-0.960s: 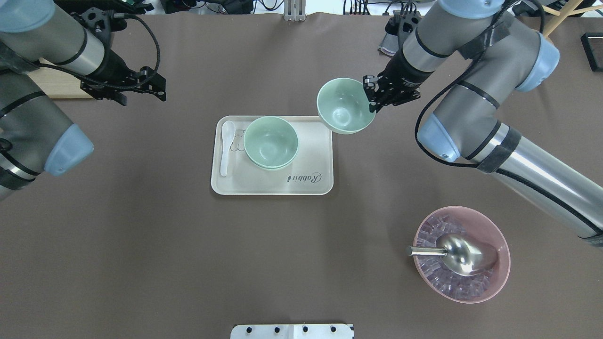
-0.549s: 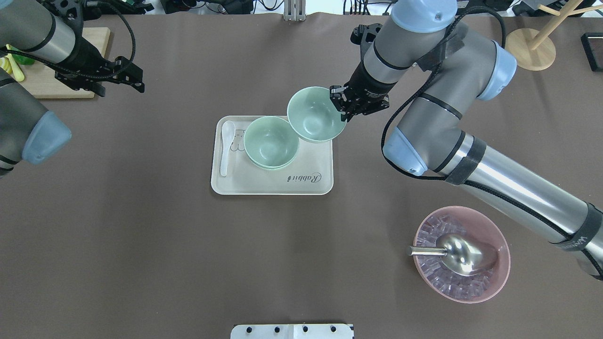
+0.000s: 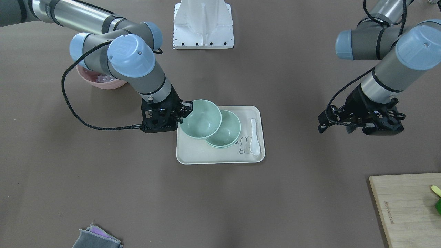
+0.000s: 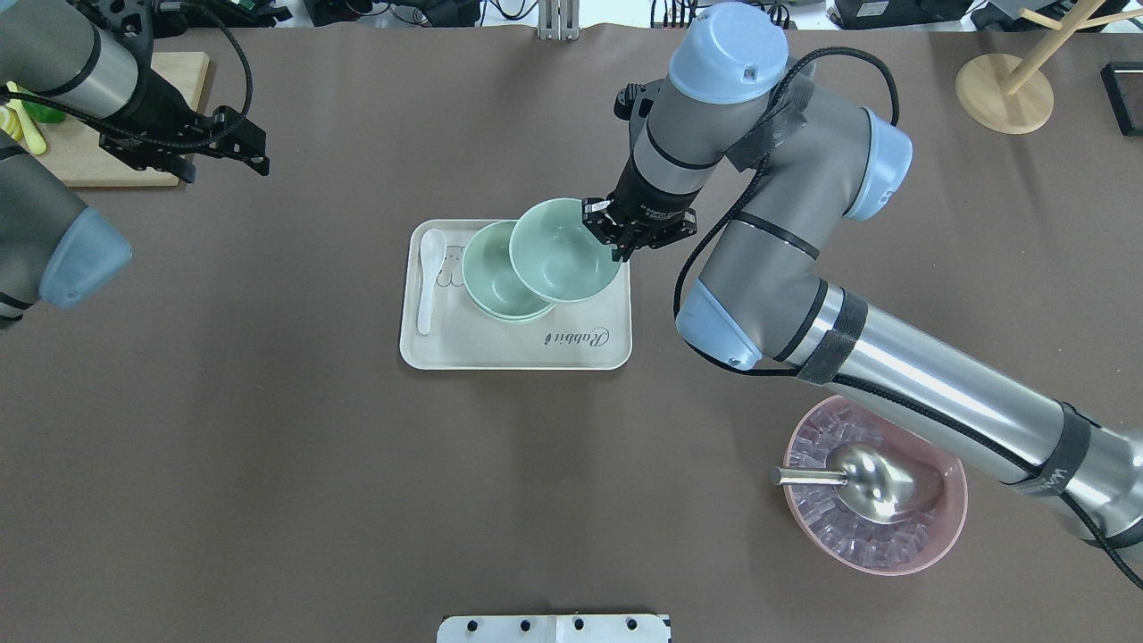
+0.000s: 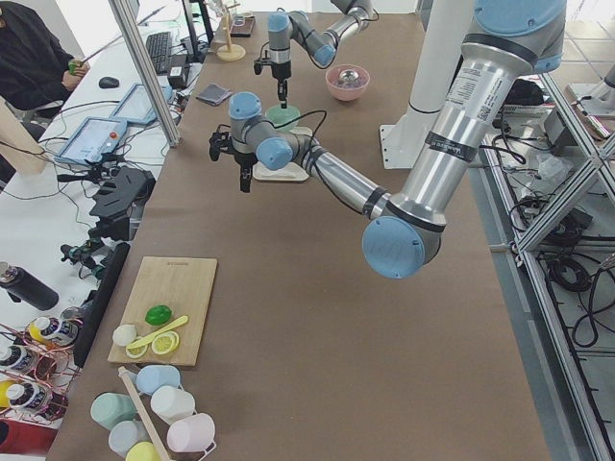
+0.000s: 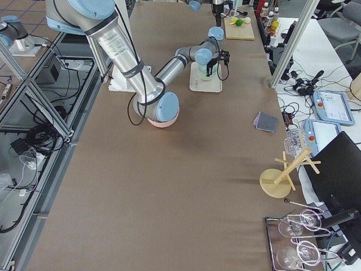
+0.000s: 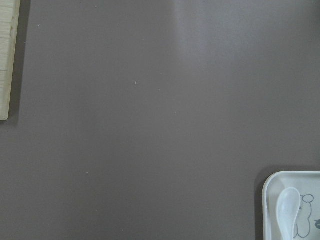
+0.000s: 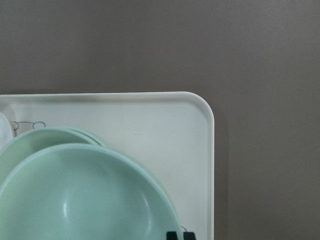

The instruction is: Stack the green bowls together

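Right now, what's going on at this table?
The right gripper holds one green bowl by its rim, raised over the tray and overlapping the nested green bowls that sit there beside a white spoon. It isn't lined up over them or set down yet. The left gripper hangs over bare table off to the side, holding nothing.

raised bowl [image 4: 564, 253] over tray [image 4: 500, 353], partly above stacked bowls [image 4: 478, 277], spoon [image 4: 427, 286] left of them
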